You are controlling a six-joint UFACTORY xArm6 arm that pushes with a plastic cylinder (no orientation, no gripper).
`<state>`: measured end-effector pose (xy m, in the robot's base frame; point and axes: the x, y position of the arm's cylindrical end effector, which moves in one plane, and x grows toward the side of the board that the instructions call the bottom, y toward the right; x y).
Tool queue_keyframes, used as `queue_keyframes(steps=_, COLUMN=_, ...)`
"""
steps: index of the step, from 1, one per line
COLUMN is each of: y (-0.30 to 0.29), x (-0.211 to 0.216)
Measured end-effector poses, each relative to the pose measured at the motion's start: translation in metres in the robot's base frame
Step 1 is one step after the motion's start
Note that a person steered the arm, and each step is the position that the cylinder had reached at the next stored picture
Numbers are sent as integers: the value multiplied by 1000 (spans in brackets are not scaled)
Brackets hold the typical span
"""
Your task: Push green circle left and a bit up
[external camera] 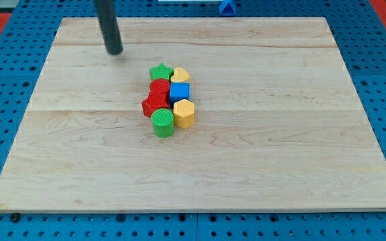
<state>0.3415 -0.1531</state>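
Note:
The green circle is a short green cylinder at the bottom left of a tight cluster of blocks near the middle of the wooden board. It touches a red star block above it and a yellow hexagon on its right. My tip is the lower end of the dark rod, well up and to the left of the cluster, apart from every block.
The cluster also holds a green star, a yellow block, a red block and a blue cube. A blue pegboard surrounds the board. A small blue object lies beyond the board's top edge.

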Motion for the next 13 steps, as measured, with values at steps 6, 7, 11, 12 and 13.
queue_keyframes(steps=6, y=0, x=203)
queue_keyframes(steps=7, y=31, x=230)
queue_keyframes(steps=11, y=152, x=169)
queue_keyframes(steps=12, y=103, x=153)
queue_keyframes(steps=13, y=54, x=140)
